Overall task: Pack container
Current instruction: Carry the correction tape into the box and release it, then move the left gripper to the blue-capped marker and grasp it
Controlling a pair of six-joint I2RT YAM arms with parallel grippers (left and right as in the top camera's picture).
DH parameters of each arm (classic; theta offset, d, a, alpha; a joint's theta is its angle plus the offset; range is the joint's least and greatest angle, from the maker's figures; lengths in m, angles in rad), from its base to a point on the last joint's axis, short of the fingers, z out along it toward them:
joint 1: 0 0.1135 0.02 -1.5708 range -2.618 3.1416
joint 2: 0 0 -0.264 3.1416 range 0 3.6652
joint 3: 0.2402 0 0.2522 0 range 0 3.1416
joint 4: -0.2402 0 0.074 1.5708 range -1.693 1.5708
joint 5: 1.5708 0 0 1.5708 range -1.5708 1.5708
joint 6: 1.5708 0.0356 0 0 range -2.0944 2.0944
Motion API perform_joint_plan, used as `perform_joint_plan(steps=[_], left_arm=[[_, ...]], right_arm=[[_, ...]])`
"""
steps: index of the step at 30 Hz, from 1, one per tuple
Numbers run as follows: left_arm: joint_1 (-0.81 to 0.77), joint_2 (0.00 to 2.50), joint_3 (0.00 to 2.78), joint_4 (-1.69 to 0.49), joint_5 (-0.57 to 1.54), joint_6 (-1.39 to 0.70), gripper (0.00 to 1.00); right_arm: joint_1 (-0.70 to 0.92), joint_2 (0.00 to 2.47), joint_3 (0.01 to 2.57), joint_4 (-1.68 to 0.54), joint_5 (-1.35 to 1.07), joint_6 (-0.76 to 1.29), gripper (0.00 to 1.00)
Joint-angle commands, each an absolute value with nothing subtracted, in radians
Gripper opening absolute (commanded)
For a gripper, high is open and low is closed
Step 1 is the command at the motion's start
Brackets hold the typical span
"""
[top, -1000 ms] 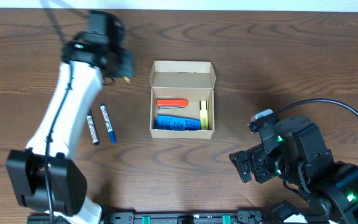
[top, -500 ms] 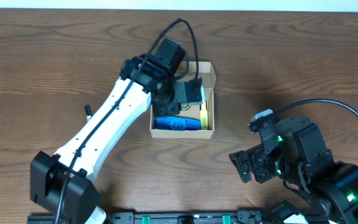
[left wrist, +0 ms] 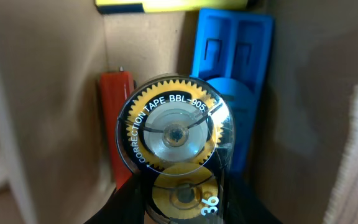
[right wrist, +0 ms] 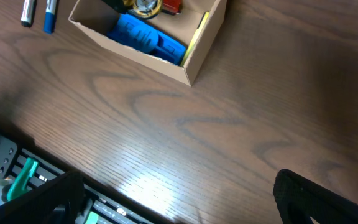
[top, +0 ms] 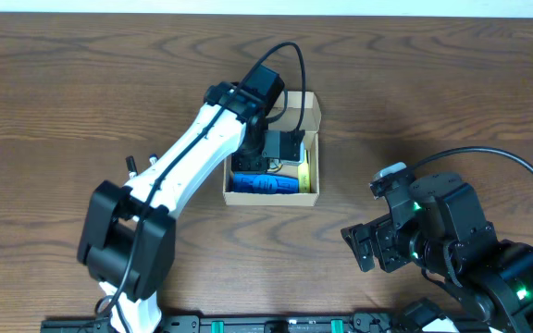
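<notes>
Cardboard box sits just above frame centre overhead, open on top, on the wood table. Overhead, the left arm crosses the box's upper left and covers part of the inside; the left gripper is down in the box.

Left wrist view shows what overhead can't: the gripper is clamped on a correction tape with a clear round shell and a yellow gear. A red item lies left of it, a blue item right, and a yellow item along the top edge.

Right wrist view has the box at upper left with the blue and yellow pieces visible. It also shows pens at the far upper-left corner, outside the box; overhead the arm covers nearly all of them.

Right gripper is at lower right, well apart from the box, fingers spread wide, holding nothing.

Counts: 1 box, 1 correction tape, 1 red, 1 blue, 1 yellow, 2 pens.
</notes>
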State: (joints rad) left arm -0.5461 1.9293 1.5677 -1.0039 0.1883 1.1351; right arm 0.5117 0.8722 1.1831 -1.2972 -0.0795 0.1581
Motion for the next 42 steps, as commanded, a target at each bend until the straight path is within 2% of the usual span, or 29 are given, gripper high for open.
perform_joint_plan(steps=[1, 3, 16, 22, 33, 36, 42], left_arm=[[-0.541, 1.948, 1.573, -0.997, 0.176, 1.154, 0.06], [-0.541, 1.950, 1.573, -0.991, 0.176, 1.131, 0.25], [-0.541, 1.920, 1.574, -0.987, 0.146, 0.904, 0.53], [-0.544, 1.853, 1.592, -1.005, 0.147, 0.796, 0.56], [-0.525, 1.542, 1.684, -1.213, 0.104, 0.366, 0.60], [-0.488, 1.475, 1.684, -1.287, 0.036, 0.238, 0.59], [-0.341, 1.399, 1.662, -1.391, 0.044, 0.175, 0.52]], right_arm=[[0.505, 0.871, 1.182, -1.298, -0.086, 0.149, 0.99], [0.505, 0.871, 1.182, -1.298, -0.086, 0.149, 0.99], [0.505, 0.871, 1.182, -1.298, -0.086, 0.149, 0.99], [0.505, 0.871, 1.182, -1.298, -0.086, 0.148, 0.99], [0.505, 0.871, 1.182, -1.298, -0.086, 0.149, 0.99], [0.505, 0.871, 1.182, -1.298, -0.086, 0.149, 0.99], [0.505, 0.871, 1.182, -1.298, -0.086, 0.149, 0.99]])
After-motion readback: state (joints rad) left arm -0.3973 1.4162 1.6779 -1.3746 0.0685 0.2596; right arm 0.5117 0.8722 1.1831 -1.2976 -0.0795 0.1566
